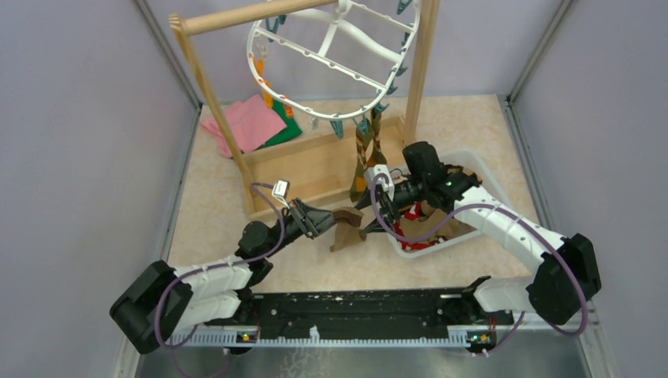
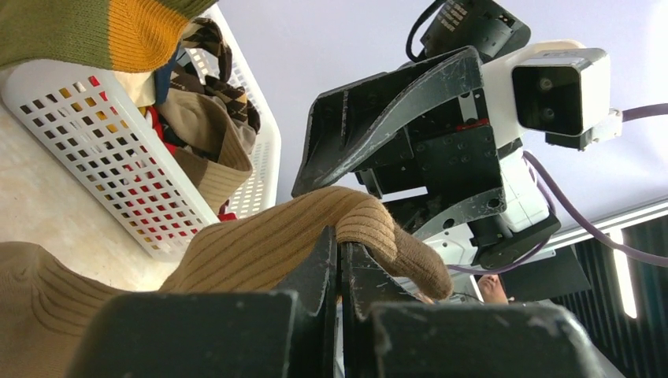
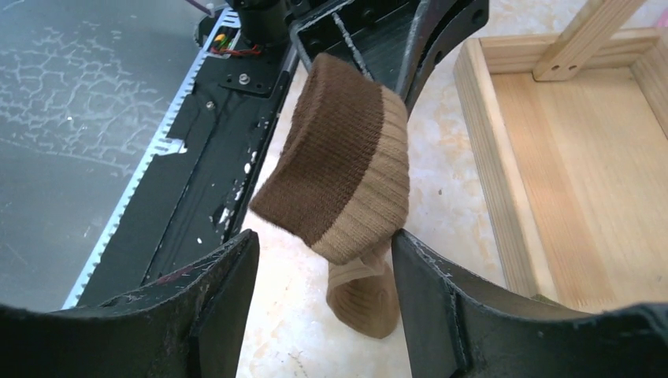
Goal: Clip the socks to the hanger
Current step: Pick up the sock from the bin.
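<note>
Seen from above, the left gripper (image 1: 334, 221) holds a tan sock (image 1: 347, 230) above the table between the wooden rack (image 1: 307, 161) and the white slotted basket (image 1: 421, 246). Higher up is the hanger (image 1: 331, 60), with an olive striped sock (image 1: 366, 150) dangling from a clip. Only the left wrist view shows the fingers pinched tight on the ribbed fabric. The right wrist view shows the right gripper (image 3: 323, 248) spread wide around the sock's brown-banded end.

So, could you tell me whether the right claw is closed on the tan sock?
No, the right claw stands open, a finger on either side of the tan sock, which the left claw pinches.
</note>
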Available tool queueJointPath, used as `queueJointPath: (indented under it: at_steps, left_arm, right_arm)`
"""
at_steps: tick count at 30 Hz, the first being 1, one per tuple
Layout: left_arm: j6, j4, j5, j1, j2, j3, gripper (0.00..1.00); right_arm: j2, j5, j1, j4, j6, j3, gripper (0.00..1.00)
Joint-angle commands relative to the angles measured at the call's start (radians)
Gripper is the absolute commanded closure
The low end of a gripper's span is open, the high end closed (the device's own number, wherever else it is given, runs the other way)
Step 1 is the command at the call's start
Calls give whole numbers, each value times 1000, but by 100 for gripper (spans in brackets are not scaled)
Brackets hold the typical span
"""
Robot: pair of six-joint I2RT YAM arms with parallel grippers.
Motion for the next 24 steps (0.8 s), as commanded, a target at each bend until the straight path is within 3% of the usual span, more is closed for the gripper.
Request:
queueJointPath:
  at_steps: [1, 24]
  left_arm:
    - [-29, 94, 6, -4, 41, 41, 100]
    - [-47, 170, 65, -9, 112, 47, 100]
  right_arm:
    - [-9, 19, 5, 113, 119, 28, 38]
    - [-58, 11, -88, 207, 307, 41, 48]
